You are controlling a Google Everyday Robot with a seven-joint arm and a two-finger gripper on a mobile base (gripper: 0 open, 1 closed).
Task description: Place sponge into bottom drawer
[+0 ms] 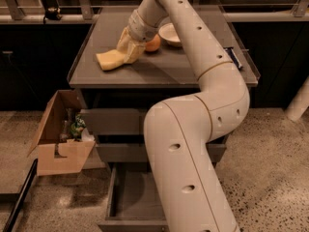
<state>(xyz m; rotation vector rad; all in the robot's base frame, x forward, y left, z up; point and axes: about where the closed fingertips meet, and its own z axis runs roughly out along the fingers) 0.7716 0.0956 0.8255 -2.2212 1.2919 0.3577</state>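
The pale yellow sponge (109,61) lies on the grey cabinet top, left of centre. My gripper (127,55) reaches down from the long white arm onto the sponge's right end and touches or overlaps it. The sponge's left end rests on the top. The bottom drawer (126,197) is pulled open at the foot of the cabinet. Its grey floor shows at the left and my arm hides its right part.
An orange (153,43) and a white bowl (170,34) sit just right of the gripper. A small dark object (235,57) lies near the top's right edge. An open cardboard box (60,141) with items stands on the floor to the left of the cabinet. The two upper drawers are shut.
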